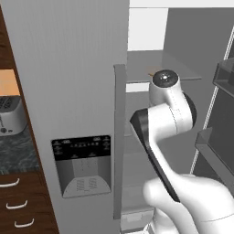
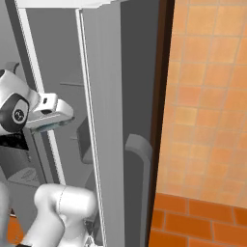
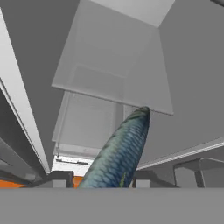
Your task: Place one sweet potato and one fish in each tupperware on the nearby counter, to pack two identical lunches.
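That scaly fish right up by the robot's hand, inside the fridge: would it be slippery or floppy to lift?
The fish looks smooth and glossy, so probably slippery. Its body tapers to a narrow end, so a pinch could slide off. It lies straight with no sag, which suggests it is stiff, though that is only a guess.

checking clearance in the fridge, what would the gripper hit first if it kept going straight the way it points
Probably the translucent grey fridge shelf beyond the slim silvery-green scaled fish, which is apparently held between the gripper fingertips, though depth is unclear.

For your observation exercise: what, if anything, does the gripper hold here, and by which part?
In the hand view a slim blue-green scaled fish rises from between the gripper fingertips, apparently held at its near end; contact itself is hidden.
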Motion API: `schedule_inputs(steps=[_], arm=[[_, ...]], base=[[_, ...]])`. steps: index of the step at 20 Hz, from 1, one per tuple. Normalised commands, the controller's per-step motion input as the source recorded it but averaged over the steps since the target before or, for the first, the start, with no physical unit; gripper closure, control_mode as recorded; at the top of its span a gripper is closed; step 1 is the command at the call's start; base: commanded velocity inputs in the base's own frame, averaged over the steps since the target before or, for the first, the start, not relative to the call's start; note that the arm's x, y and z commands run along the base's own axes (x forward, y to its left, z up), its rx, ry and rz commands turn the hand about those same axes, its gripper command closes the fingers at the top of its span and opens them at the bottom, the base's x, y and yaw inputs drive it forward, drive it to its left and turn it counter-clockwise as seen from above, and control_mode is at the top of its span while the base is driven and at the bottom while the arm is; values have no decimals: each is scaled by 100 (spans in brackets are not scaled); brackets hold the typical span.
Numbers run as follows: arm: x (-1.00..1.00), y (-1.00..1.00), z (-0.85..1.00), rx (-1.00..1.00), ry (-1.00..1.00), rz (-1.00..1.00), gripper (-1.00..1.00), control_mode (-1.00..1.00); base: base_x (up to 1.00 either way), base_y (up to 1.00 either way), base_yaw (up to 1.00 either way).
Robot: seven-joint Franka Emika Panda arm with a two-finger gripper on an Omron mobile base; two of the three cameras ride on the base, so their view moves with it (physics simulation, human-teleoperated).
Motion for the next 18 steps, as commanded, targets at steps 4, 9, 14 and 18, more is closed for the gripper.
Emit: schedule_inputs(steps=[4, 9, 14, 18], arm=[[-33, 0, -32, 0, 5, 7, 100, -100], [-69, 0, -30, 0, 11, 4, 100, -100], [0, 0, 0, 0, 0, 0, 100, 100], [0, 0, 0, 0, 0, 0, 100, 100]], base=[[0, 0, 0], [0, 0, 0], [-73, 67, 10], [14, 100, 5]])
